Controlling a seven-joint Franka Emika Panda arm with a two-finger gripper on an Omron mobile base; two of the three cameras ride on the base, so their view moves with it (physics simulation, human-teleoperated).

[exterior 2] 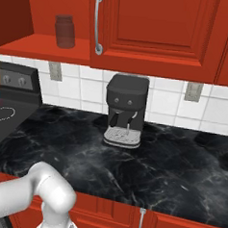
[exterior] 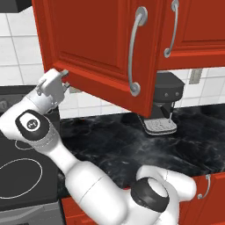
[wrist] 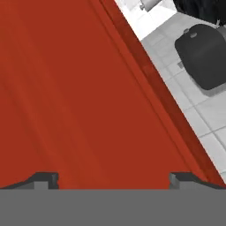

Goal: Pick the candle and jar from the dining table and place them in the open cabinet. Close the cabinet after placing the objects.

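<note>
The jaws are released, spread wide with nothing between them. In the left base view the gripper (exterior: 66, 79) sits at upper left of centre, its tips by the lower hinge-side corner of the open cabinet door (exterior: 101, 48). In the hand view the fingertips (wrist: 44, 180) stand far apart at the bottom corners, facing the red door panel. In the right base view the jar (exterior 2: 65, 31) stands upright on the cabinet shelf (exterior 2: 38, 48), upper left of the frame. A coffee machine (exterior 2: 126, 109) stands on the black marble desk (exterior 2: 179, 173) at centre.
</note>
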